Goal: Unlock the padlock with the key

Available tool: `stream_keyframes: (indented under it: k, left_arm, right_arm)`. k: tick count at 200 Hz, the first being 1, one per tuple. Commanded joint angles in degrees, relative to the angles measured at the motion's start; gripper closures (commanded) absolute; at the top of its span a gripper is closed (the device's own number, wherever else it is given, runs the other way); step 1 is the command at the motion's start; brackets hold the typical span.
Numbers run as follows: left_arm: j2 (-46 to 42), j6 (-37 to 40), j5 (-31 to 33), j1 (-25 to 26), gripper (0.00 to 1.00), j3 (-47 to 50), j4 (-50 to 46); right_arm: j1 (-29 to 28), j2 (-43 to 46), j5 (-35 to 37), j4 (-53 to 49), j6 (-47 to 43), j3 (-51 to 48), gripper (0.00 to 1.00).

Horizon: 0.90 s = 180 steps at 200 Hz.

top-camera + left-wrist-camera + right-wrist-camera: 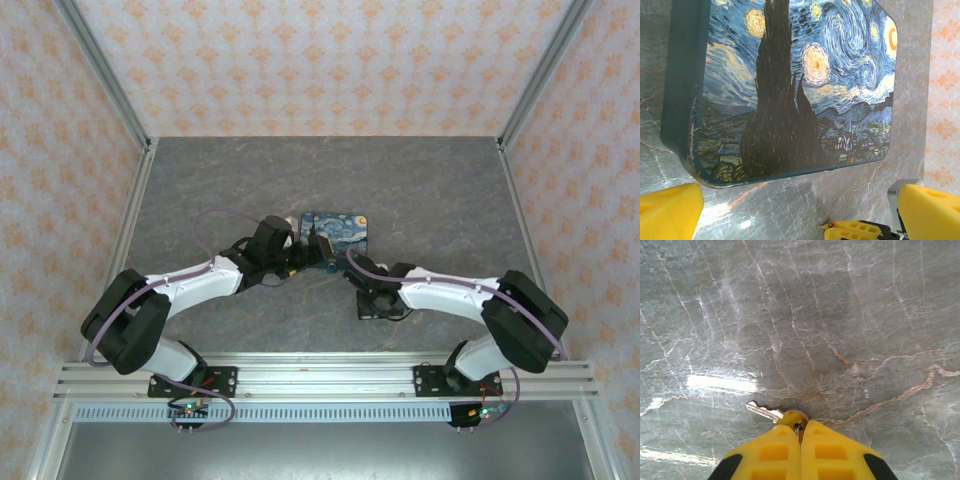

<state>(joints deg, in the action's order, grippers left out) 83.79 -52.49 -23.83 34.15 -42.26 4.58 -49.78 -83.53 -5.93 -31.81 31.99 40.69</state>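
Note:
The key is a small silvery sliver with a brass-coloured head, its blade pointing left just above the grey marble table. My right gripper is shut on the key's head, its yellow fingers pressed together. In the left wrist view those yellow fingers reach in at the bottom with the key tip sticking out. My left gripper stands wide open over bare table, just short of the painted box, with nothing between its fingers. The padlock is hidden.
The starry-night box lies flat at the table's centre, right in front of both grippers. Patterned walls and metal posts close the table on three sides. Grey table stretches behind and beside the box.

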Motion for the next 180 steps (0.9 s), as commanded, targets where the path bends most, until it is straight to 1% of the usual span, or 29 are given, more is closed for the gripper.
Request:
stream_keyframes:
  k: [1,50,79,118,180]
  left_arm:
    - [0.08,0.11,-0.38,0.39,0.00,-0.48,1.04]
    - [-0.46,-0.66,-0.51,0.56,0.00,0.00,1.35]
    - [-0.78,-1.68,-0.46,1.59,0.00,0.26,1.51]
    - [-0.23,-4.94,-0.55,3.43,0.00,0.91,3.68]
    - [2.21,-10.61,-1.89,4.69,0.01,1.04,7.07]
  right_arm:
    - [1.14,-0.92,0.50,7.26,-0.88,-4.44,1.00]
    - [1.17,4.15,-0.72,7.98,0.58,-5.81,1.00]
    - [1.23,6.41,-0.84,8.08,1.41,-6.06,1.00]
    - [1.26,9.08,-0.82,7.73,2.37,-5.71,1.00]
    - [1.26,11.32,-0.53,7.39,3.17,-4.36,1.00]
